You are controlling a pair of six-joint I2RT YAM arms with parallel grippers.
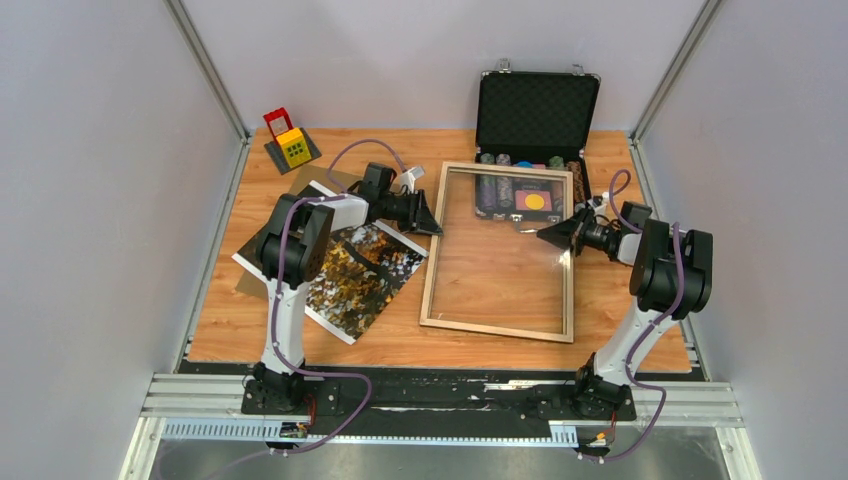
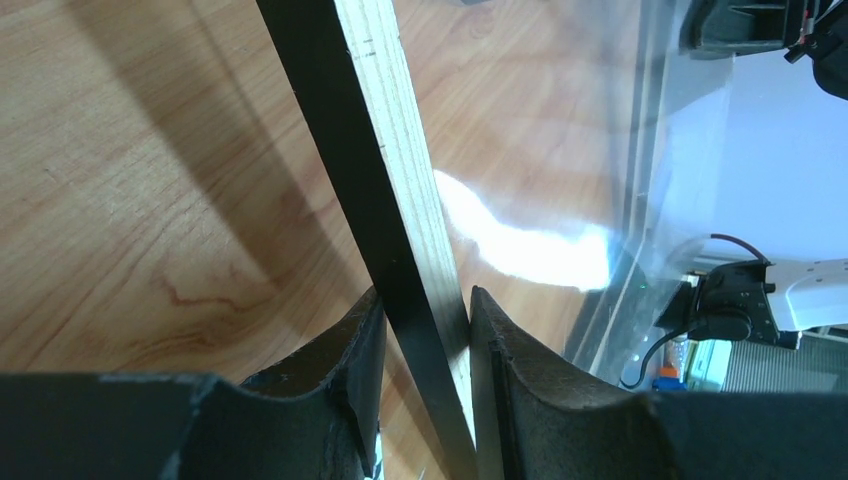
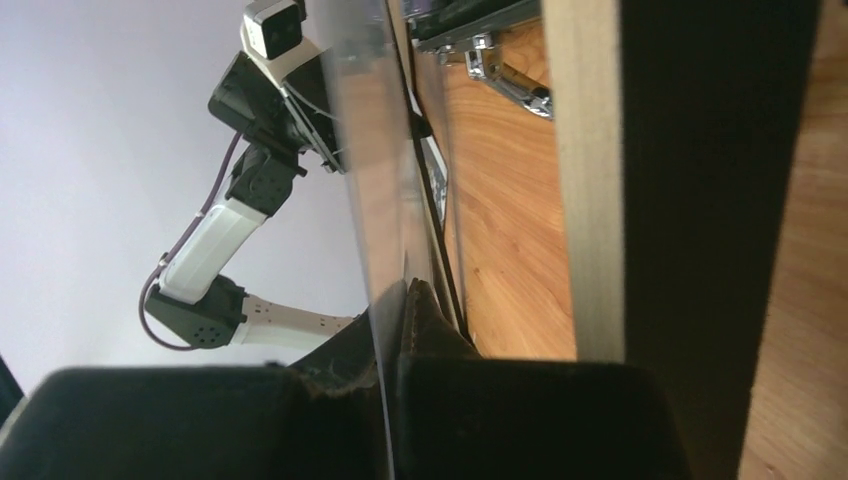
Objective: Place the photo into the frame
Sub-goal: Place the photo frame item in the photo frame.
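Observation:
The frame lies in the middle of the table, pale wood face up. My left gripper is shut on its left rail; the left wrist view shows the pale-and-black rail pinched by my left gripper. My right gripper is shut on the edge of a clear pane over the frame's opening. In the right wrist view my right gripper clamps the thin pane, with the frame's right rail beside it. The photo lies flat to the left, under my left arm.
A brown backing board lies under the photo. An open black chip case stands at the back, touching the frame's far end. A red and yellow toy block sits on a grey plate at the back left.

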